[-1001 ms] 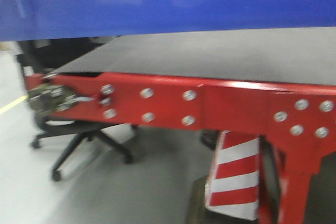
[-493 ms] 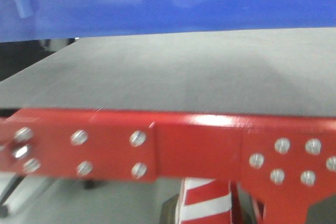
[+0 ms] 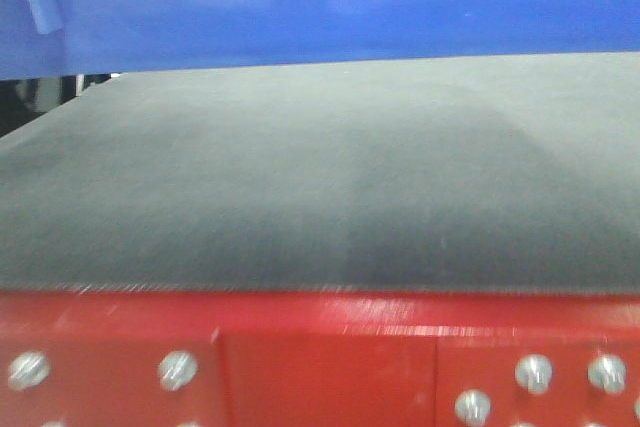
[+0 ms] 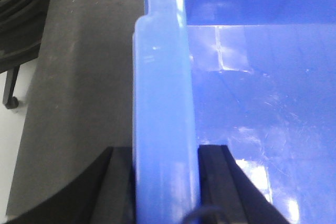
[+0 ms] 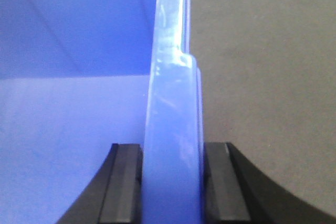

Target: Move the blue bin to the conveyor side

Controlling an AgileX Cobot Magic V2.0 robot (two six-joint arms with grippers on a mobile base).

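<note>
Bin: the blue bin (image 3: 320,7) fills the top of the front view as a glossy blue wall over the far part of the belt; I cannot tell whether its base touches the belt.
Belt: the dark grey belt (image 3: 320,187) covers the bench top from the near edge back to the bin.
Left gripper: the left gripper (image 4: 165,182) is clamped on the bin's thick rim (image 4: 163,103), with one black pad (image 4: 118,182) on the outer face and the other on the inner face.
Right gripper: the right gripper (image 5: 173,182) is clamped on the opposite rim (image 5: 173,103) in the same way, with one black pad (image 5: 123,182) inside the bin and the other outside.
Inside the bin: the smooth blue floor and walls show scuffs and bright glare.
Bench frame: a red frame (image 3: 320,347) runs along the near edge, set with silver slotted screws (image 3: 178,369).
Around: past the bench's left edge, the left wrist view shows pale floor (image 4: 10,156) and a black object (image 4: 21,3) with a thin leg on a caster.
In the way: the bin wall blocks everything behind the bench in the front view.
</note>
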